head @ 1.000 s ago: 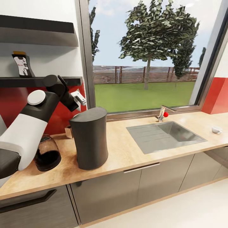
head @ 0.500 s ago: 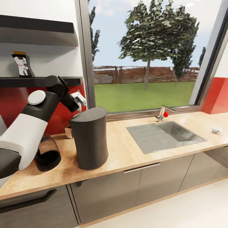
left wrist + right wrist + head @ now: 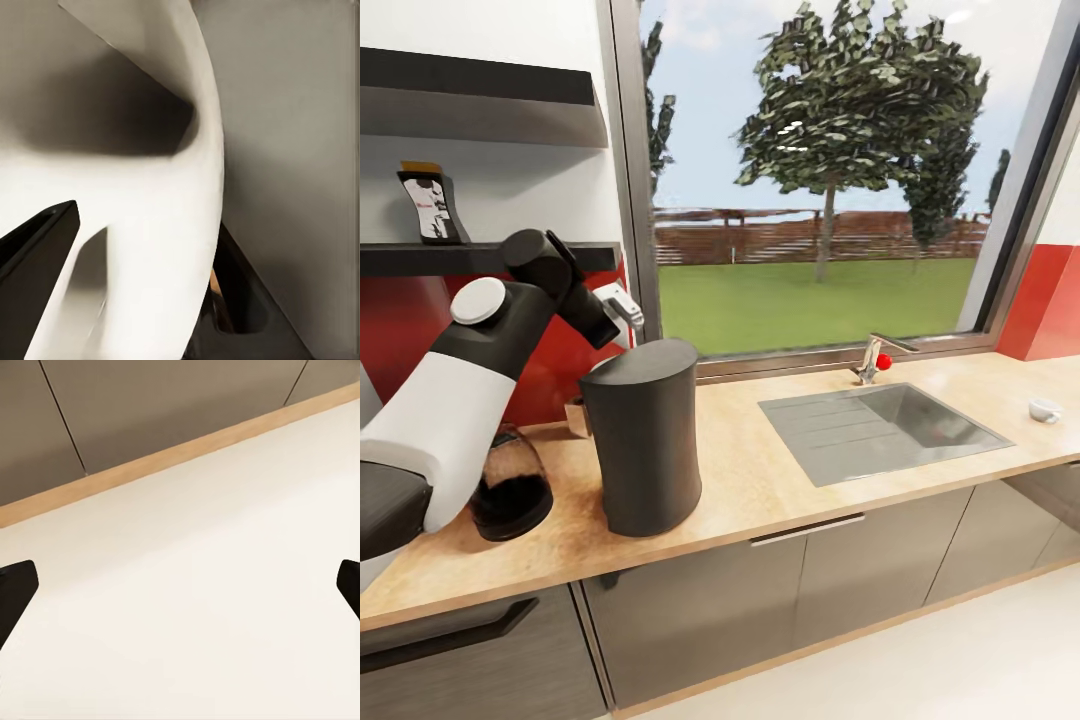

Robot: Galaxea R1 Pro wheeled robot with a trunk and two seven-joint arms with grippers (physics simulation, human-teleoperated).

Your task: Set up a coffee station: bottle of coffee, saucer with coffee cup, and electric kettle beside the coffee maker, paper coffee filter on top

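The tall dark-grey coffee maker point(image 3: 643, 440) stands on the light-wood kitchen countertop point(image 3: 760, 485). Just above its back left rim my left gripper point(image 3: 622, 310) is shut on the white paper coffee filter point(image 3: 617, 298), whose curved white paper point(image 3: 150, 187) looms beside one dark finger point(image 3: 37, 255). My left arm partly hides the glass electric kettle point(image 3: 510, 487) left of the maker. The bottle of coffee point(image 3: 428, 206) stands on the thin black kitchen shelf point(image 3: 490, 258). The coffee cup point(image 3: 1044, 410) sits far right on the counter. The saucer is out of view. My right gripper point(image 3: 180, 592) hangs open over pale floor.
A steel sink point(image 3: 880, 425) with a red-knobbed faucet point(image 3: 875, 358) is set into the counter right of the maker. A small brownish object point(image 3: 575, 415) sits behind the maker by the red wall. A thicker dark shelf point(image 3: 480, 100) hangs above. A large window spans the back.
My left gripper with the filter has risen a little and shifted right, closer over the coffee maker's top. Everything else stays put.
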